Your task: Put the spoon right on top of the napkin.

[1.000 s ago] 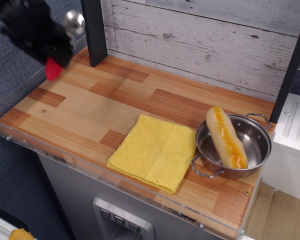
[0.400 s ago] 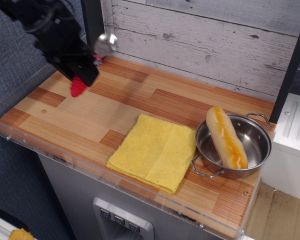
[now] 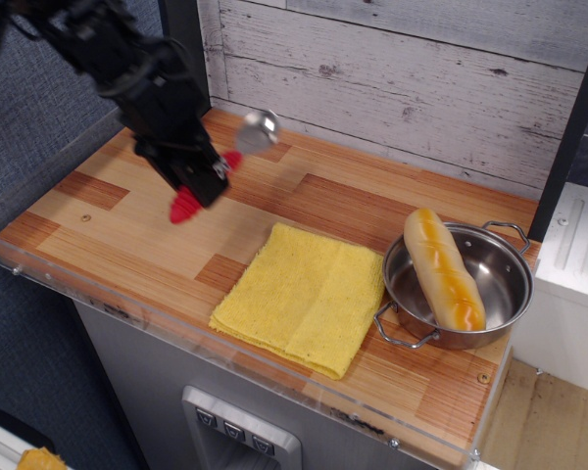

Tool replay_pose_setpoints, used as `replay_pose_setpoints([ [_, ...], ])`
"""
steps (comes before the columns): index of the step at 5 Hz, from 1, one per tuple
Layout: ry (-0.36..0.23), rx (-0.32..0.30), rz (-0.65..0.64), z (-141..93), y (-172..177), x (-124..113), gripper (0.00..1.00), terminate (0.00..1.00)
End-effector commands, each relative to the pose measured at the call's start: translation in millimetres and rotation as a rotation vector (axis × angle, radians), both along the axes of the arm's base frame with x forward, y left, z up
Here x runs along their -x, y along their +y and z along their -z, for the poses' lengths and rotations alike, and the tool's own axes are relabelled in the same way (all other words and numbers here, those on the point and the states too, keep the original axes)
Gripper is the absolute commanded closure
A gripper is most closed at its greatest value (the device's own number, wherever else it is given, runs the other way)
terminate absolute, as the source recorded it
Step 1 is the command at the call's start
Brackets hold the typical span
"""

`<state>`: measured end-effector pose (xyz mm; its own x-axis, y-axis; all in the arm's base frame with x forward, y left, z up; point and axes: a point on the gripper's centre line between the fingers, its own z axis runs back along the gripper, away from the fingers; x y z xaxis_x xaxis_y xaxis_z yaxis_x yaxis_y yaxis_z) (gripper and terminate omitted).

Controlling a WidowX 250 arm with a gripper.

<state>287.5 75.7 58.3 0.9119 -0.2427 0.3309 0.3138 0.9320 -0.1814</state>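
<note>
The hand (image 3: 202,181) is clamped on the spoon (image 3: 219,168), held in the air up-left of the napkin (image 3: 302,296); carrying over and setting it down remain.

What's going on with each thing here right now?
Spoon: held in the air, left of the napkin.
Napkin: flat, folded, nothing on it.
End effector: shut on the spoon's handle.
Pot: upright, holding a roll.
Roll: leaning on the pot's rim.
</note>
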Motion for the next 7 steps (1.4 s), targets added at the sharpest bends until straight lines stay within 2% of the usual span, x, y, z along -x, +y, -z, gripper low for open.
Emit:
replay_pose_setpoints([
  [1, -0.040, -0.027, 0.193, -3, -37, -2, 1.00, 0.00],
  [3, -0.088, -0.023, 0.269, -21, -69, -3, 1.00, 0.00],
  [4, -0.077, -0.020, 0.259, -18, -65, -1, 1.00, 0.00],
  [5, -0.058, -0.028, 0.235, -16, -59, -1, 0.00, 0.00],
  [7, -0.047, -0.039, 0.223, -16, -58, -1, 0.00, 0.00],
])
